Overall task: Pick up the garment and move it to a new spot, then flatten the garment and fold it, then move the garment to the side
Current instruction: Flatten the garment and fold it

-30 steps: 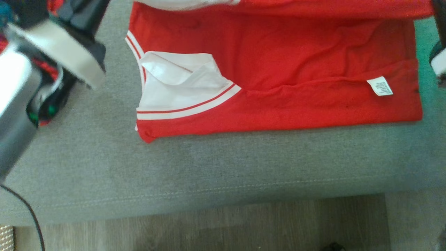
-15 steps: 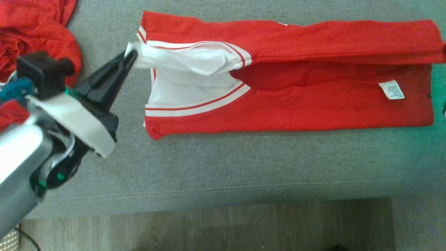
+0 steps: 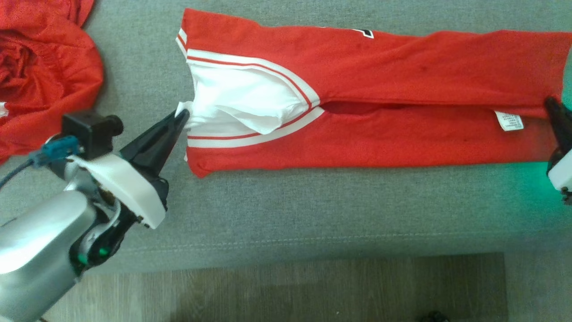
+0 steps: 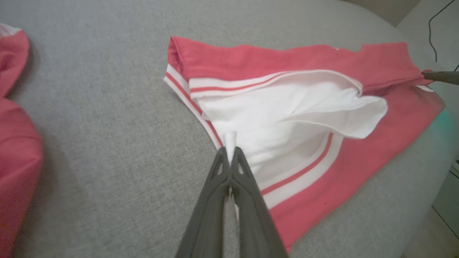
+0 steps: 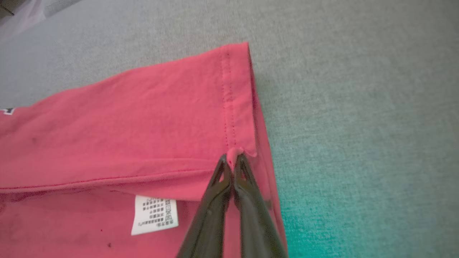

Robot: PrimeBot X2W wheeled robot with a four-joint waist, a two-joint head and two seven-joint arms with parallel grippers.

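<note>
So the garment [image 3: 402, 80] is a red jersey-knit shirt, soft and a bit creased, folded into one long narrow band on a grey upholstered surface [image 3: 313, 210] with a coarse woven look and a stitched seam near its front edge; wood-grain floor [image 3: 313, 286] shows below that. The long axis runs straight left to right across the head view; the end with the white panel [image 3: 241, 103] and its white-and-red striped trim points to the robot's left, the stitched hem end to its right. The far half is folded down toward the middle, leaving a thin dark slit between the two halves.

The left pincer [image 3: 181, 117] is fully closed, pinching a little corner of the white fabric at the left end; the right pincer [image 3: 550, 103] is closed too, nipping the red hem corner [image 5: 233, 159], though in the head view it's cut off by the frame edge.

A white care label [image 3: 509, 120] sits near the right end; the print is too small to read. There's a tiny black-and-white mark [image 3: 364, 32] at the far edge, mostly tucked under. Another crumpled red cloth [image 3: 44, 67] lies off to the left, partly out of frame.
</note>
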